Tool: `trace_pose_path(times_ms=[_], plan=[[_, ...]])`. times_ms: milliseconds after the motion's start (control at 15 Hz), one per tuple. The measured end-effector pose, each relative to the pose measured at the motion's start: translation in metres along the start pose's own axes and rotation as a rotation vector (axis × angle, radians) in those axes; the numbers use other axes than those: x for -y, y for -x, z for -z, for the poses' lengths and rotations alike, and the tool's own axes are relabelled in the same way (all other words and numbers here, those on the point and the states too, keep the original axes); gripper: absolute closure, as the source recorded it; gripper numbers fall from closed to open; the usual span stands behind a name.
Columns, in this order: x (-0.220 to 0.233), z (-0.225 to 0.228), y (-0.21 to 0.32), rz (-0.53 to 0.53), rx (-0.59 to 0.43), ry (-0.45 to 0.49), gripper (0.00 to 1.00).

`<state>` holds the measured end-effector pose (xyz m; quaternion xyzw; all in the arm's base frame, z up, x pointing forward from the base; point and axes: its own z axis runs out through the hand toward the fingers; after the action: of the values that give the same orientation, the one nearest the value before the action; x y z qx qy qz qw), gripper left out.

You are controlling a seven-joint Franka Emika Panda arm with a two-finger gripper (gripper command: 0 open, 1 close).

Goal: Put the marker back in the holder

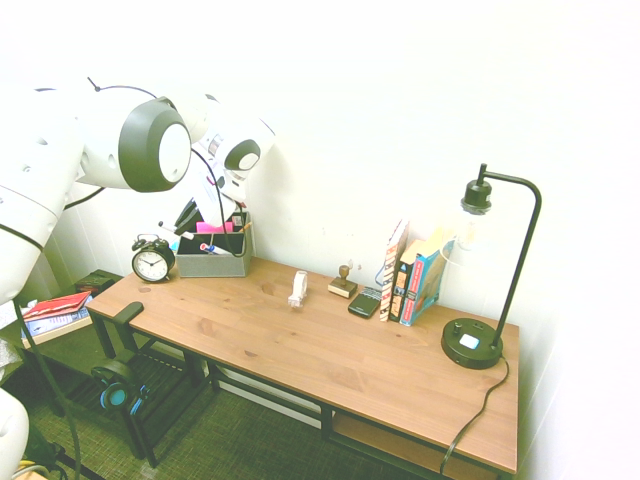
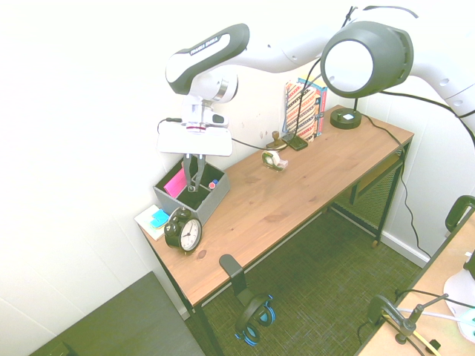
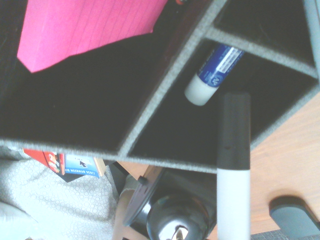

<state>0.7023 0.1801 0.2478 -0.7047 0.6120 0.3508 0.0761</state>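
Gripper (image 2: 191,188) closed, apparently gripping the slim white-barrelled marker with black cap (image 3: 234,200); fingertips small and poorly seen from outside, so hold on it a fair reading only. Marker over the grey fabric-look rectangular organiser (image 1: 213,266), cap above the compartment with the blue-and-white glue stick (image 3: 214,75). Risks: lowered off line, cap snags rim or divider, marker twists in grip; glue stick may block its seating; early release could leave it lying across the rim.

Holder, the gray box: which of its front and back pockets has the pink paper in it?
The bigger pocket, behind the divider. The smaller one has the blue-and-white tube instead.
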Motion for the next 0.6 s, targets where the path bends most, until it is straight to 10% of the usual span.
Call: trace_pose_path(times_ms=[400,467,600], plan=[[0.005,-0.007,-0.004,-0.014,0.002,-0.005,1.00],[0.006,-0.009,-0.005,-0.015,0.003,-0.002,0.00],[0.007,-0.015,-0.006,-0.016,0.007,0.007,0.00]])
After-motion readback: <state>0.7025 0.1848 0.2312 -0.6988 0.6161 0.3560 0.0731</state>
